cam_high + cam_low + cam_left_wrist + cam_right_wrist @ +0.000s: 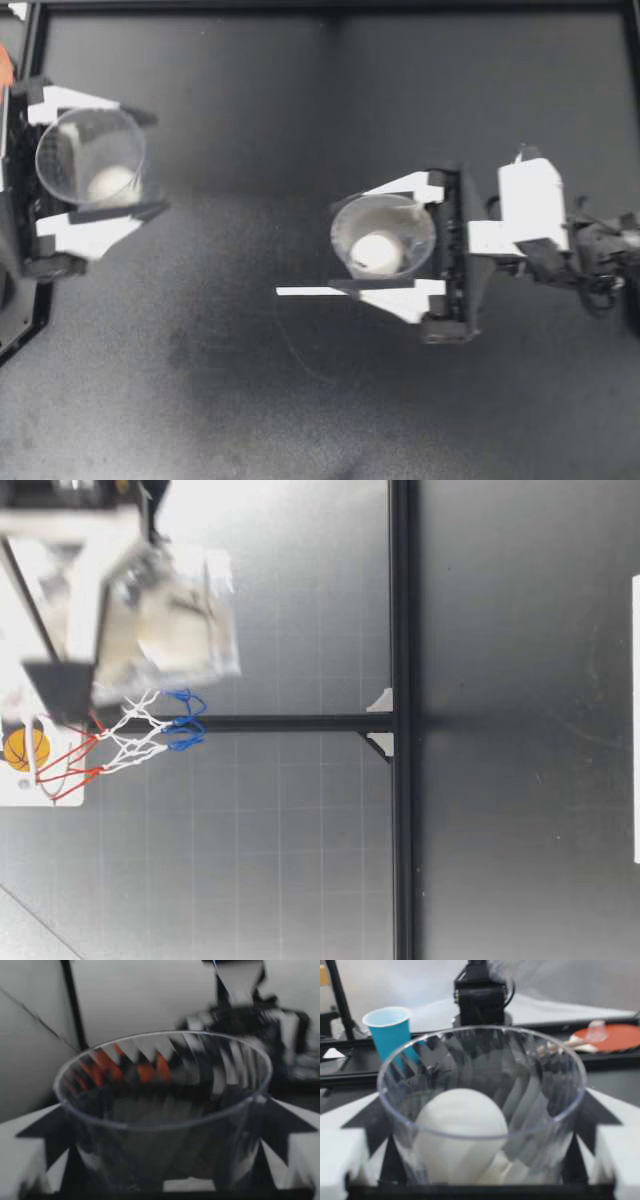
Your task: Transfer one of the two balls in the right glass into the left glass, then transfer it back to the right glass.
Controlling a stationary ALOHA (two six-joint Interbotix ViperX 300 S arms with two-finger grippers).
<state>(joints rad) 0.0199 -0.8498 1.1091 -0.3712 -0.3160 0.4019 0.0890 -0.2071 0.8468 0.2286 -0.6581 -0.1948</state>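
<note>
right gripper (372,243) clamps the right glass (402,216), left gripper (130,160) the left glass (75,150); both mouths up.

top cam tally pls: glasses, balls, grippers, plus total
Glasses: 2 (left glass, right glass)
Balls: 2 (left ball, right ball), one per glass
Grippers: 2 (left gripper, right gripper), each shut on its glass
Total: 6

My left gripper (92,165) sits at the table's left edge, its fingers pressing the left glass (70,140) from both sides, while my right arm reaches in from the right, my right gripper (385,240) likewise clamping the right glass (398,212) near the middle.
</note>
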